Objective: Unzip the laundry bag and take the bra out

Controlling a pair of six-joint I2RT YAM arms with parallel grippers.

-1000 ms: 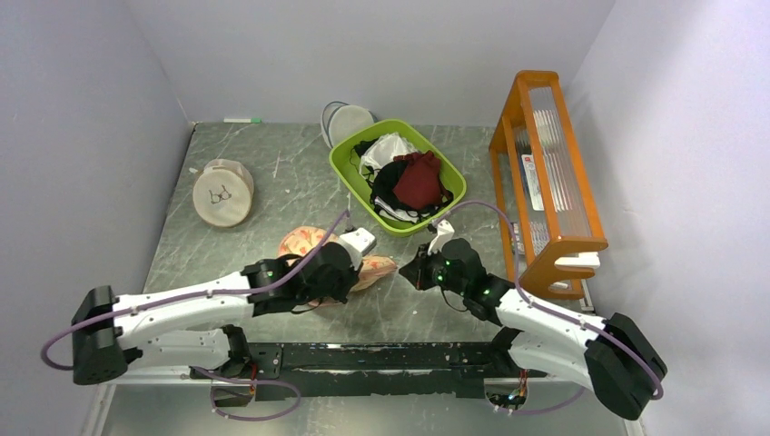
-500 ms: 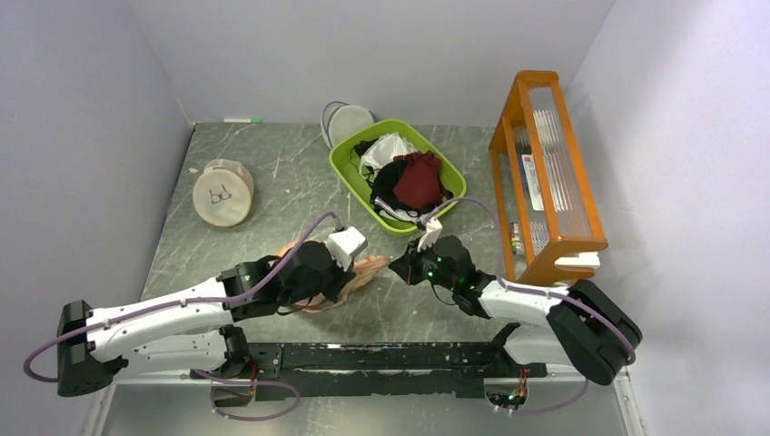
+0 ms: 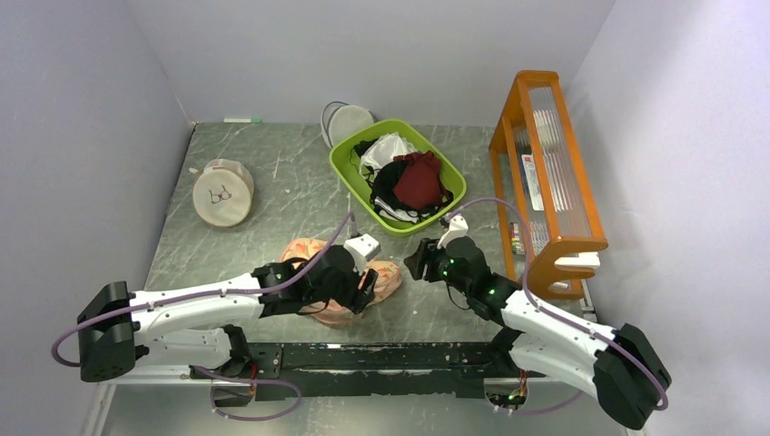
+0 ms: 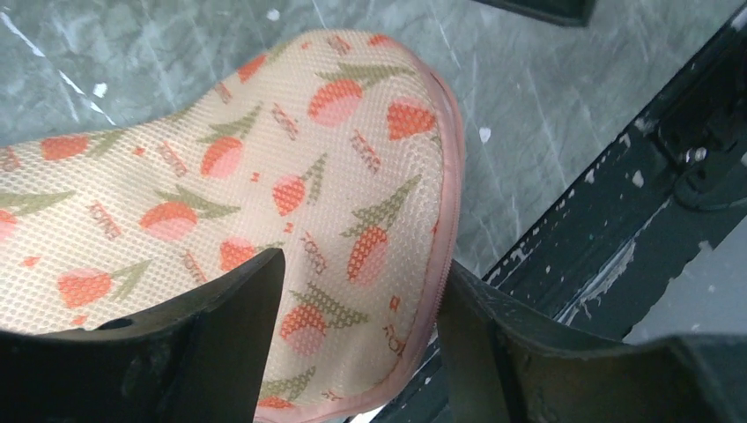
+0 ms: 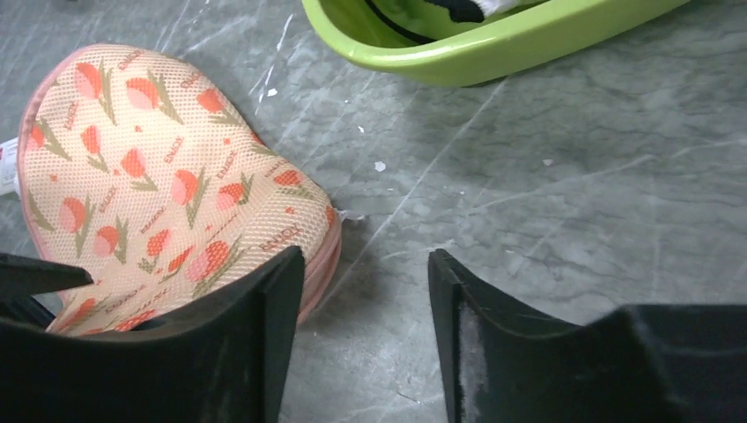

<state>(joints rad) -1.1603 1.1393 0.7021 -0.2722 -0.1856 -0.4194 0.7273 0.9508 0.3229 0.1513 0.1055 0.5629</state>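
The peach-pink laundry bag (image 3: 307,249) with its orange-red flower print lies flat on the grey table near the front middle. Its pink zip edge looks closed where it shows. My left gripper (image 3: 365,292) hangs over the bag's near right lobe. In the left wrist view the left gripper (image 4: 361,264) is open, its fingers straddling the bag (image 4: 264,159) close to the zip seam. My right gripper (image 3: 416,260) is just right of the bag. In the right wrist view the right gripper (image 5: 366,256) is open over bare table, with the bag (image 5: 159,176) beside its left finger. The bra is hidden.
A green basket (image 3: 350,177) behind the bag holds a dark red garment (image 3: 419,179) among white and black clothes. A round beige pouch (image 3: 222,193) lies far left and a round white mesh pouch (image 3: 348,123) at the back. An orange rack (image 3: 549,182) stands right; a black rail (image 3: 381,359) runs along the near edge.
Both grippers were shut at the bag's right end and now stand open. The bag has settled flat, slightly nearer the front edge. The right gripper has moved only slightly.
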